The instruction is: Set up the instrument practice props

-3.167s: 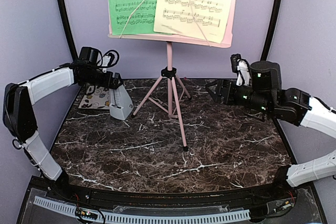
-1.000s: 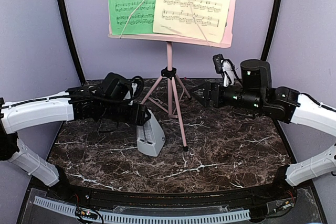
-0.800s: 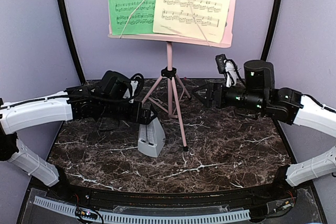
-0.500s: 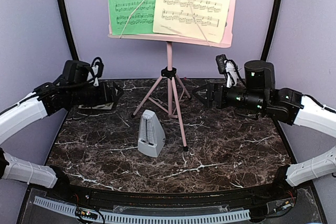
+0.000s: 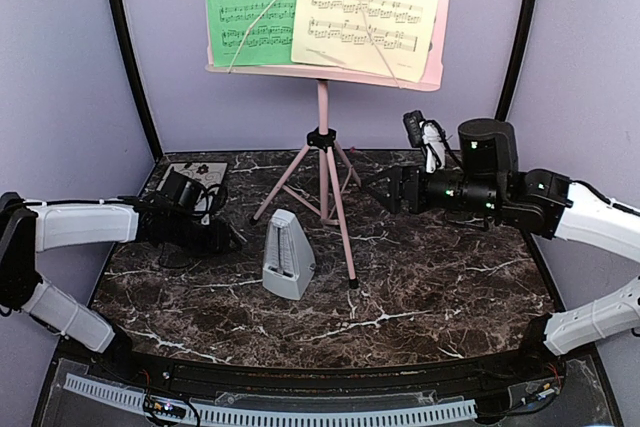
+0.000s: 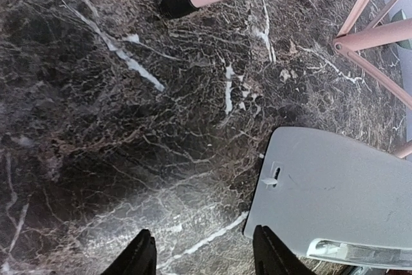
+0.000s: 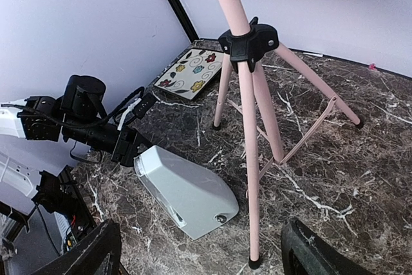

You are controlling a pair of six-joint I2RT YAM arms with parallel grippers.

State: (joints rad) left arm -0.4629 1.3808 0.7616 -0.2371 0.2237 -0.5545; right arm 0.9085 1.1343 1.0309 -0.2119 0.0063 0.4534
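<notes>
Standing upright at centre of top view: metronome (image 5: 288,259), just left of front leg of stand (image 5: 323,137) | left tool (image 6: 206,252) spread, empty, near its left side | right tool (image 7: 199,256) spread, empty | risk: careless left tool sweep tips metronome against leg

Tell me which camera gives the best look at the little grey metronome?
The right wrist view: the metronome appears whole and large, standing by the pink music stand. The top external view shows it whole but small; the left wrist view catches only part of one flat side.
</notes>
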